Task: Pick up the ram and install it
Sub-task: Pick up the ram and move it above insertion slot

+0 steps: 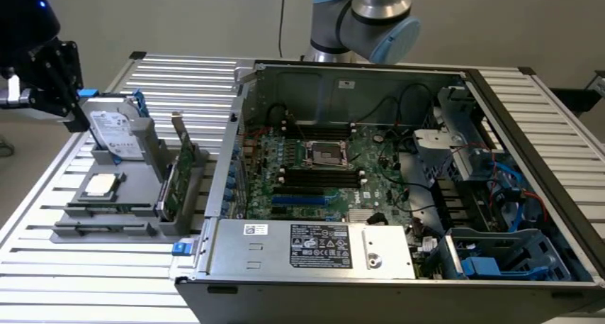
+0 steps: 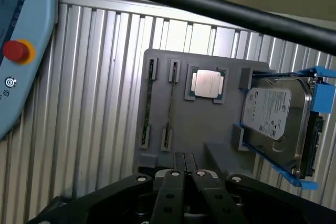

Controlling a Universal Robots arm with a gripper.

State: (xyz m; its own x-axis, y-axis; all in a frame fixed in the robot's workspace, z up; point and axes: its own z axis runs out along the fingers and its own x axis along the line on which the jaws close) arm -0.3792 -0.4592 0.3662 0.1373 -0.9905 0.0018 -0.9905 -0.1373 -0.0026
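Pickup is not yet begun: the gripper (image 2: pixel 184 173) is held above the grey holder (image 2: pixel 210 124) with its fingers closed together on nothing. The ram (image 2: pixel 150 103) is seated on edge in a slot of that holder, near the processor chip (image 2: pixel 206 84), and is seen edge-on as a long, thin, dark green strip. Both grasping and installation on the motherboard (image 1: pixel 383 189) are judged outstanding.

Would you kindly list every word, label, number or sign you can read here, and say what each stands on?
No text is clear enough to quote.
On the hard drive: white label, print too blurred.
On the power supply: black label and white sticker, print too small.
On the processor chip: markings too faint.
On the pendant: small icons, unreadable.
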